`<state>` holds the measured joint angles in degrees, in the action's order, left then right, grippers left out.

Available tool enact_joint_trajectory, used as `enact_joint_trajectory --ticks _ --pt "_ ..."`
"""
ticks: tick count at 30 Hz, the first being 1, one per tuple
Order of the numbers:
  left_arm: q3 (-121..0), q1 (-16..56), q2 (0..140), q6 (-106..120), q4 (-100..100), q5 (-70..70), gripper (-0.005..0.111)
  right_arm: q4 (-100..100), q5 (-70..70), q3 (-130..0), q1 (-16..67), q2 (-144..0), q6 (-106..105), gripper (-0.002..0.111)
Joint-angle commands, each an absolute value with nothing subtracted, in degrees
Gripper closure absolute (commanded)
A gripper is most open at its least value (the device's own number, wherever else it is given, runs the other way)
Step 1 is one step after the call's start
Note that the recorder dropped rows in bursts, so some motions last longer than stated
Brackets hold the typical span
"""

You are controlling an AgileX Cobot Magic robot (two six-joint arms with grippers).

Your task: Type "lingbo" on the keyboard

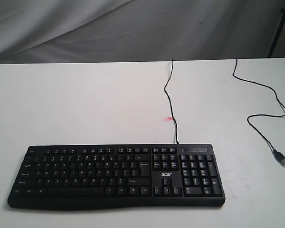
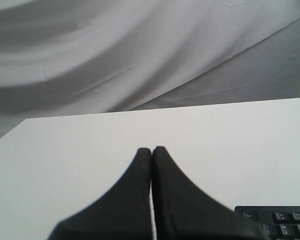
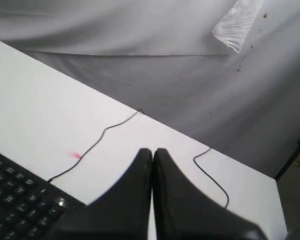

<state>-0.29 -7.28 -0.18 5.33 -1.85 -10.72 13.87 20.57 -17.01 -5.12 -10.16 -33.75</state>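
Keyboard (image 1: pixel 116 175) sits flat on the white bench (image 1: pixel 85 95), close to the near edge and nearer the left side than the right. Long axis runs parallel to the near edge. Number pad end points at the right edge, Esc corner at the left, and the legends read upright from the near edge. Only clearly readable writing is the white "acer" logo (image 1: pixel 166 174), in the gap above the arrow keys. Key legends are white but too small to read in the exterior view. Thin black cable (image 1: pixel 170 99) leaves the keyboard's far edge just left of the number pad and snakes to the far edge of the bench. A second run of black cable comes back from the far edge further right and ends in a USB plug (image 1: pixel 281 158) lying loose near the right edge, well apart from the keyboard. Small red mark (image 1: pixel 167 118) on the bench just beside the cable. Grey cloth (image 1: pixel 133 28) hangs behind the far edge. Left gripper (image 2: pixel 151 150): jaws together, nothing between them, over bare bench with the keyboard's Esc corner beside it. Right gripper (image 3: pixel 153 151): jaws together, empty, over bench beside the keyboard's far edge. Neither gripper shows in the exterior view.
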Motion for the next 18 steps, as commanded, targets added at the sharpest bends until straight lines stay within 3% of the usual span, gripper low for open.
enact_joint_trajectory --ticks 1,5,18 --pt "0.00 -7.07 0.00 5.18 -1.82 -10.48 0.106 3.44 7.93 -10.41 -5.42 -9.85 -22.49 0.108" --pt "0.00 -7.07 0.00 5.18 -1.82 -10.48 0.106 -3.06 -2.77 -3.49 -5.42 -9.85 -10.42 0.108" --pt "0.00 -7.07 0.00 5.18 -1.82 -10.48 0.106 -3.06 4.93 0.00 -5.42 -2.76 -10.18 0.108"
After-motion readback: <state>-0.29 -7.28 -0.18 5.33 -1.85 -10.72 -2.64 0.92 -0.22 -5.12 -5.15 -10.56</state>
